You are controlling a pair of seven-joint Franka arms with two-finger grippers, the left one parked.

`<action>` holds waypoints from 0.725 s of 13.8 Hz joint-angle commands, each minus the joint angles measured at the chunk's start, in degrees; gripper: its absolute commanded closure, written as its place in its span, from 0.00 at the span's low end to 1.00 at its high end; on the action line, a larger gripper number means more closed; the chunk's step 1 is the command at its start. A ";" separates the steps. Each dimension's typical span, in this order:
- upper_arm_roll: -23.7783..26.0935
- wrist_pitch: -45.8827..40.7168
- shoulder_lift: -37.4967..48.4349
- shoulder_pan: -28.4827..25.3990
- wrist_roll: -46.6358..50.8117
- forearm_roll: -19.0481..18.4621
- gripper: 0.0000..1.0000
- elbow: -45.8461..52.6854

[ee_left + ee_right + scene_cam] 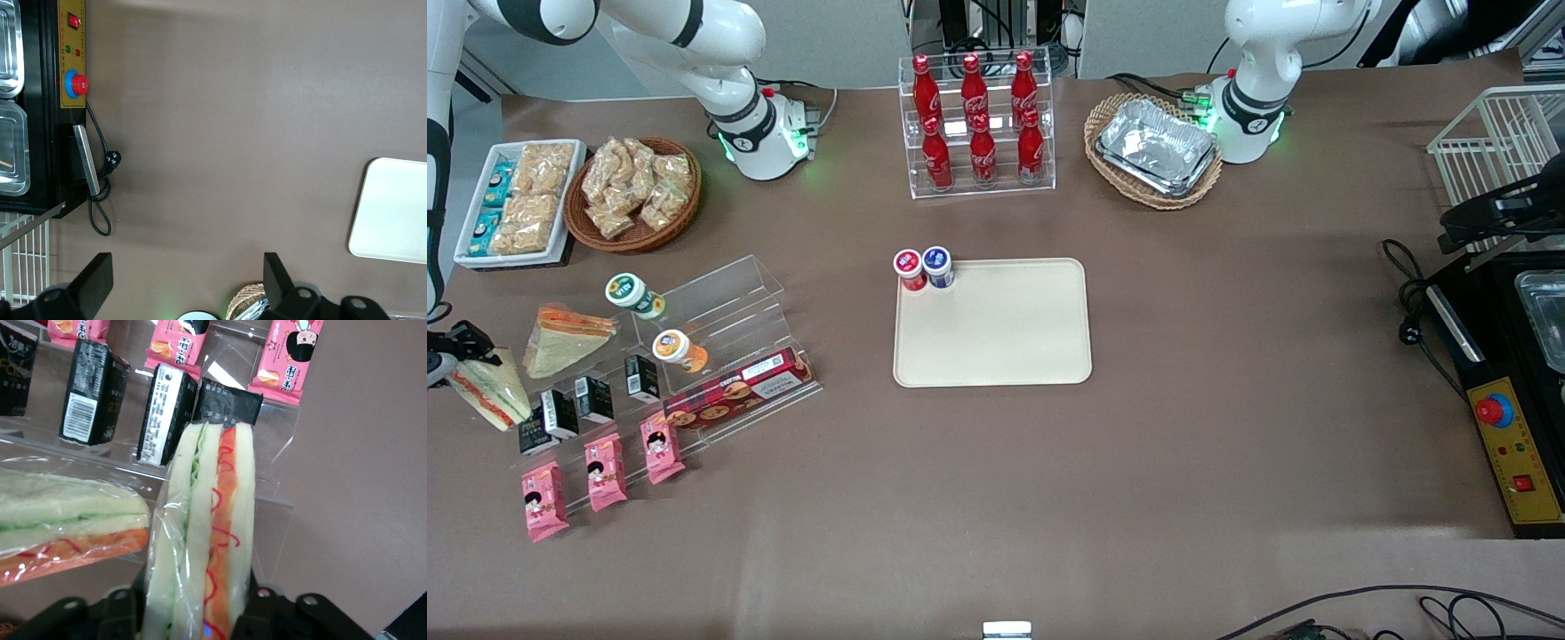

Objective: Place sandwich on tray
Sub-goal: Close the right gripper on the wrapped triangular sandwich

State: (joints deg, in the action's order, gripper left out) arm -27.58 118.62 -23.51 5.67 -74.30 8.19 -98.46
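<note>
Sandwich [207, 540], a clear-wrapped wedge of white bread with an orange and green filling, is clamped between the fingers of the gripper [197, 603], held on edge with its filling stripe facing the wrist camera. In the front view the sandwich [487, 391] and gripper [447, 360] are at the working arm's end of the surface [1227, 427], beside a clear display stand [720, 311] of snacks. Whether it is lifted off the surface cannot be told.

The tray [996, 342], a cream rectangle, lies well apart from it, near the middle of the surface. Two small tubs, one red [909, 267] and one blue [937, 265], stand at its corner farthest from the front camera; the rest of the tray is bare.

Progress, as judged: the grasp looks done. The carry across to the tray and the release are left.

The right wrist view alone shows the grip up close, plus a second sandwich [67, 527] lying flat just beside it and small black cartons [93, 390] on the stand. The front view alone shows the whole route to the tray. The left wrist view shows only one edge of the tray [393, 213] and no sandwich.
</note>
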 commanded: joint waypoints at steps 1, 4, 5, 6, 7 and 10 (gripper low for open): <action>-0.19 -4.08 0.74 -0.13 -1.38 1.22 0.74 3.60; -0.10 -12.51 0.65 -0.31 -0.76 0.96 0.74 10.20; 0.07 -15.06 0.74 -0.40 -0.76 0.87 0.73 12.13; 0.16 -18.57 0.92 -0.92 -0.76 0.87 0.73 14.32; 0.08 -22.61 1.44 -2.23 -0.50 0.87 0.73 15.91; 0.25 -30.89 5.56 -7.85 7.99 0.95 0.73 16.54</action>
State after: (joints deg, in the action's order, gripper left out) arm -27.26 94.35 -21.19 2.41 -72.83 8.20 -83.29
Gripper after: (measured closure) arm 0.608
